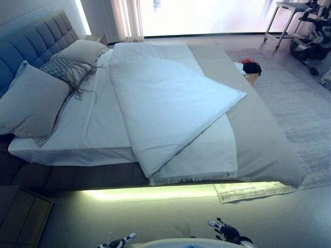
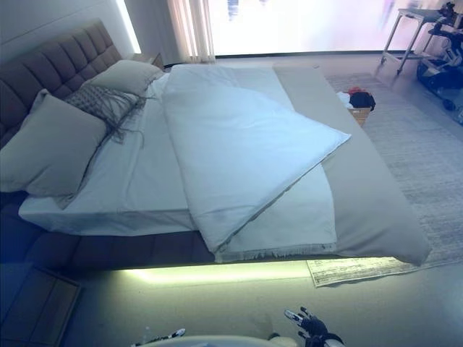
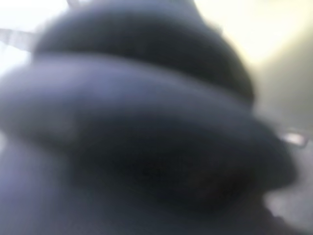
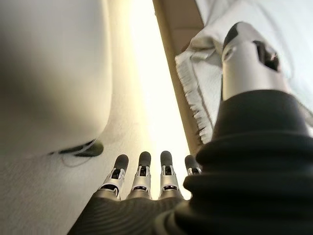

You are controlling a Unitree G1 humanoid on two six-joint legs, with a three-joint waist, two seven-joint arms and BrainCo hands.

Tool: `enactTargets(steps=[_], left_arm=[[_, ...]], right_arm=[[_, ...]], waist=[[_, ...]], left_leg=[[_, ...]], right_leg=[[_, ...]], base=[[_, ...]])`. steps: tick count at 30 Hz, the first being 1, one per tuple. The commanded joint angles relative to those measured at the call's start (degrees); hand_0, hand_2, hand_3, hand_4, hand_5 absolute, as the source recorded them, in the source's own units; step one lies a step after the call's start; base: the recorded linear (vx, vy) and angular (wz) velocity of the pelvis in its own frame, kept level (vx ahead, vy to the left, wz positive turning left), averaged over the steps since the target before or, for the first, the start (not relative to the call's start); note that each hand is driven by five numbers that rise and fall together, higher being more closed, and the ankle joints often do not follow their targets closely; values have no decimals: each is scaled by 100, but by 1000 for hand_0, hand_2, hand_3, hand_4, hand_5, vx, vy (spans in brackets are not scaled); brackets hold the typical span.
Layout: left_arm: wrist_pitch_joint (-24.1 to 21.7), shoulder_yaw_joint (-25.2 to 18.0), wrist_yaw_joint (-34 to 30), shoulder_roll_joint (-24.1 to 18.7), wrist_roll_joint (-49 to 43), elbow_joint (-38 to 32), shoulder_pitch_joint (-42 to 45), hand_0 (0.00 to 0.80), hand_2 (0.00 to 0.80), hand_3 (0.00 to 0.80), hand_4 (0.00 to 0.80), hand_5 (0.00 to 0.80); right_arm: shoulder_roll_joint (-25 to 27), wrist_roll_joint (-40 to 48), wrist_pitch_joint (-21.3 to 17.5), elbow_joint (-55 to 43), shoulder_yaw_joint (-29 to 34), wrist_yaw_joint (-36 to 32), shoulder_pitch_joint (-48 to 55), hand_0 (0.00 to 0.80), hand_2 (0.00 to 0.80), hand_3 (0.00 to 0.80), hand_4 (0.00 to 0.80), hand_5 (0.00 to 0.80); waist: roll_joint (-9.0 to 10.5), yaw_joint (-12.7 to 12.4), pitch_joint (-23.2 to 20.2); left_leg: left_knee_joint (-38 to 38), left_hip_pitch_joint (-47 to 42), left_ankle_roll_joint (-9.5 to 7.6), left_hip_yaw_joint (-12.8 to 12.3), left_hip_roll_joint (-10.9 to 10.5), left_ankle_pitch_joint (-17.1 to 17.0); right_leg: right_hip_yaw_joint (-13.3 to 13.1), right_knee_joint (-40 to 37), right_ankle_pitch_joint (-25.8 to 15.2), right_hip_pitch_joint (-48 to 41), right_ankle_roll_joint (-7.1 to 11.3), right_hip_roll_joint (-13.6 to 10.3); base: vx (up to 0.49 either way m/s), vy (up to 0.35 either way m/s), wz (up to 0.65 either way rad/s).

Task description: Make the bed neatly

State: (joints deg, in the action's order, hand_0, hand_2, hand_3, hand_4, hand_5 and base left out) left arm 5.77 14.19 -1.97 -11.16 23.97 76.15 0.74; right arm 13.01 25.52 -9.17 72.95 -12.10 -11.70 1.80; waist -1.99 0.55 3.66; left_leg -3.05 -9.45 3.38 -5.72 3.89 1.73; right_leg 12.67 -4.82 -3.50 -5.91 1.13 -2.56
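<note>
Bed (image 1: 269,155): the landmark; seen across its width from the near long side, with a lit strip glowing under that edge.

Headboard (image 1: 36,39): padded and tufted, at the bed's left end.

Pillows: one large pillow (image 1: 31,101) leans against the headboard nearest the viewer; a second pillow (image 1: 83,50) lies farther along the headboard; a grey fringed cushion (image 1: 64,68) sits between them, touching both.

Sheet (image 1: 90,124): white, exposed on the bed between the pillows and the duvet.

Duvet (image 1: 165,103): white, lying on the middle of the bed, crooked, with one corner folded over so that it points toward the foot end; its near edge hangs over the bed's near side.

Fringed blanket (image 1: 207,155): white, under the duvet, its fringed hem hanging at the bed's near edge.

Bedspread (image 1: 243,124): beige, covering the foot end of the bed and draping down at the near corner.

Rug (image 1: 300,113): pale, on the floor beyond the bed's foot end.

Basket (image 1: 250,76): beside the bed's foot end, holding dark and red items.

Right hand (image 4: 142,178): below the bed's near edge, well apart from it; fingers straight, thumb out, holding nothing.

Left hand (image 1: 120,242): low before the bed's near side; only fingertips show and its wrist view is blurred, but it is open.
</note>
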Motion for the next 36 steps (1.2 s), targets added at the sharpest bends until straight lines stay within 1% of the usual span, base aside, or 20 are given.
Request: enactTargets(steps=[1, 2, 4, 5, 9, 10, 12, 15, 20, 22, 23, 24, 26, 27, 28, 29, 31, 33, 34, 36], left_arm=[[-89, -376, 203, 68, 118, 351, -446, 0, 0, 0, 0, 0], [-124, -399, 193, 57, 160, 356, -464, 0, 0, 0, 0, 0], [-203, -558, 227, 48, 353, 370, -474, 0, 0, 0, 0, 0], [-161, -621, 239, 50, 360, 379, -481, 0, 0, 0, 0, 0], [-211, -732, 121, 35, 453, 480, -400, 0, 0, 0, 0, 0], [-231, -692, 94, 38, 441, 468, -381, 0, 0, 0, 0, 0], [-268, -622, 97, 87, 437, 472, -382, 0, 0, 0, 0, 0], [-288, -696, 142, 141, 470, 519, -355, 0, 0, 0, 0, 0], [-216, -771, 142, 59, 208, 541, -284, 0, 0, 0, 0, 0], [-203, -722, 189, -11, 20, 532, -296, 0, 0, 0, 0, 0], [-203, -722, 189, -12, 20, 532, -296, 0, 0, 0, 0, 0], [-176, -656, 204, -57, -77, 524, -332, 0, 0, 0, 0, 0], [-93, -515, 255, -157, -117, 469, -466, 0, 0, 0, 0, 0], [-89, -501, 260, -169, -126, 464, -482, 0, 0, 0, 0, 0], [-9, -459, 284, -228, -96, 436, -591, 0, 0, 0, 0, 0], [32, -456, 279, -277, -88, 427, -661, 0, 0, 0, 0, 0], [83, -443, 244, -359, -45, 430, -765, 0, 0, 0, 0, 0], [92, -416, 213, -389, -27, 412, -825, 0, 0, 0, 0, 0], [94, -411, 209, -385, -25, 400, -848, 0, 0, 0, 0, 0], [53, -450, 208, -370, -24, 382, -846, 0, 0, 0, 0, 0]], right_arm=[[-122, 32, -51, 264, -212, 23, -760, 0, 0, 0, 0, 0], [-88, 65, -44, 214, -222, 7, -785, 0, 0, 0, 0, 0], [59, -203, 79, 148, -232, -9, -815, 0, 0, 0, 0, 0], [103, -314, 147, 196, -235, 34, -812, 0, 0, 0, 0, 0], [181, -341, 210, 422, -106, -100, -761, 0, 0, 0, 0, 0], [204, -365, 172, 425, -75, -158, -728, 0, 0, 0, 0, 0], [232, -236, 88, 418, -87, -210, -674, 0, 0, 0, 0, 0], [177, -270, 84, 500, 4, -158, -592, 0, 0, 0, 0, 0], [-27, -363, -66, 545, 147, -261, -491, 0, 0, 0, 0, 0], [-113, -236, -56, 457, 128, -284, -499, 0, 0, 0, 0, 0], [-114, -236, -56, 456, 128, -284, -498, 0, 0, 0, 0, 0], [-152, -235, -5, 370, 95, -303, -513, 0, 0, 0, 0, 0], [-177, -164, 138, 248, 45, -150, -533, 0, 0, 0, 0, 0], [-178, -155, 167, 234, 42, -125, -531, 0, 0, 0, 0, 0], [-145, -198, 227, 232, 83, -43, -511, 0, 0, 0, 0, 0], [-104, -120, 228, 262, 96, -21, -493, 0, 0, 0, 0, 0], [-37, -16, 201, 367, 163, -77, -483, 0, 0, 0, 0, 0], [34, 109, 133, 427, 212, -114, -498, 0, 0, 0, 0, 0], [56, 142, 131, 430, 219, -110, -524, 0, 0, 0, 0, 0], [90, 140, 98, 452, 253, -152, -610, 0, 0, 0, 0, 0]], waist=[[574, -92, 413], [623, -108, 495], [599, -187, 809], [523, -208, 921], [256, -291, 1068], [193, -320, 1076], [165, -416, 1074], [213, -419, 960], [253, -467, 626], [280, -467, 454], [286, -467, 452], [313, -453, 332], [268, -328, 218], [266, -314, 203], [174, -188, 223], [103, -117, 248], [12, 18, 329], [-55, 136, 444], [-34, 177, 509], [59, 262, 633]], left_leg=[[1641, 674, -276, -219, -404, 352], [2215, 969, -257, -222, -376, 287], [3628, 2006, -74, -165, -267, -362], [3546, 2214, 22, -232, -135, -598], [1567, 2003, 174, -468, 220, -1176], [985, 2008, 256, -502, 349, -1454], [66, 2137, 348, -506, 502, -1647], [10, 2005, 282, -722, 509, -1381], [169, 1638, 50, -589, 276, -1017], [170, 1532, -132, -556, 90, -890], [168, 1531, -135, -558, 83, -889], [82, 1477, -272, -517, -82, -841], [-17, 1397, -478, -447, -284, -756], [-18, 1398, -498, -443, -306, -740], [-30, 1291, -549, -353, -348, -669], [-36, 1215, -556, -291, -350, -636], [-52, 1098, -520, -238, -342, -630], [-56, 954, -434, -206, -315, -596], [-29, 897, -404, -199, -336, -513], [-10, 733, -364, -190, -416, -228]], right_leg=[[-238, 286, 236, -70, 120, -131], [-217, 325, 223, -30, 59, -156], [-212, 476, 247, 2, -149, -115], [-249, 522, 303, -55, -175, -57], [-418, 608, 619, -388, -99, 159], [-439, 579, 698, -519, -71, 212], [-540, 535, 869, -795, -13, 194], [-479, 585, 1095, -1080, 143, -39], [-258, 891, 1221, -1251, 471, -578], [-224, 1186, 1088, -1237, 617, -777], [-225, 1189, 1092, -1236, 621, -785], [-265, 1457, 870, -1175, 705, -856], [-484, 2561, 340, -641, 755, -868], [-518, 2665, 310, -554, 759, -872], [-660, 3299, 101, -34, 706, -808], [-705, 3448, 121, 311, 637, -735], [-672, 3217, 384, 706, 507, -535], [-610, 2390, 536, 1005, 422, -438], [-596, 1835, 418, 1125, 453, -479], [-593, 968, -342, 1544, 624, -677]], base=[[-78, -131, -7], [-96, -144, -7], [-44, -86, -13], [124, 44, -21], [314, 145, -15], [309, 155, -17], [362, 194, 4], [362, 222, -19], [424, 269, -36], [339, 227, 8], [277, 198, 1], [305, 251, -11], [327, 289, 11], [249, 209, 33], [238, 154, 25], [244, 132, 15], [210, -18, 17], [182, -136, 21], [155, -230, 12], [159, -262, -1]])
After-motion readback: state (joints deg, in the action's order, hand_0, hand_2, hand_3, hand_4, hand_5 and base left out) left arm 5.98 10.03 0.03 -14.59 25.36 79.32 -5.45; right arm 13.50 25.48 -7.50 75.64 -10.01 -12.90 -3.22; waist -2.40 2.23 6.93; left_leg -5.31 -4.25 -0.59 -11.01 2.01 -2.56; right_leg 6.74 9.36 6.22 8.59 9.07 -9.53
